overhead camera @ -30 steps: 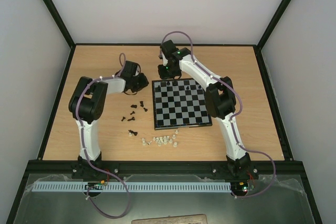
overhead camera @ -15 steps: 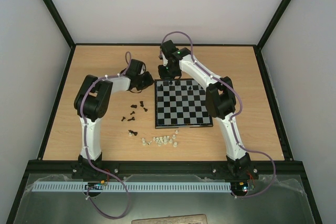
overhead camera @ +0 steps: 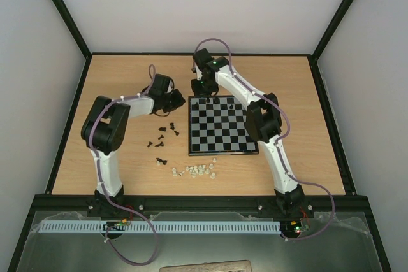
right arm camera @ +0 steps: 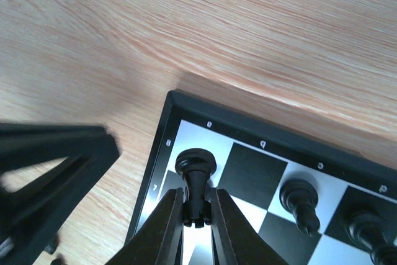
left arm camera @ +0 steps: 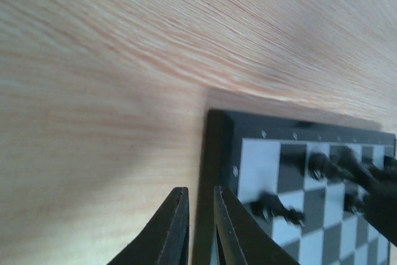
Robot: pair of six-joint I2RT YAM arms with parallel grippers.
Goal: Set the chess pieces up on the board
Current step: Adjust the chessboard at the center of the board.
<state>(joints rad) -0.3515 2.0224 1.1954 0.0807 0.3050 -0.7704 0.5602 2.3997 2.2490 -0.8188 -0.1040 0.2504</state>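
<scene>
The board [overhead camera: 220, 153] lies mid-table with a few black chess pieces [overhead camera: 212, 101] along its far row. More black pieces [overhead camera: 163, 134] lie loose on the table to its left. My right gripper [overhead camera: 200, 88] hovers over the board's far left corner. In the right wrist view my right gripper [right arm camera: 196, 212] is shut on a black piece [right arm camera: 196, 178], held over the corner squares of the board [right arm camera: 162, 134]. My left gripper [overhead camera: 176, 100] is just left of that corner. In the left wrist view my left gripper [left arm camera: 200, 192] has its jaws a narrow gap apart, empty, over the board's rim [left arm camera: 214, 147].
Whitish translucent chessmen [overhead camera: 194, 170] lie in a cluster near the board's front left corner. The two grippers are close together at the board's far left corner; the left gripper's fingers [right arm camera: 49, 172] show in the right wrist view. Black frame rails edge the table.
My left gripper has swung right toward the board's far left corner, then eased back a little. My right gripper has stayed over that corner with its piece.
</scene>
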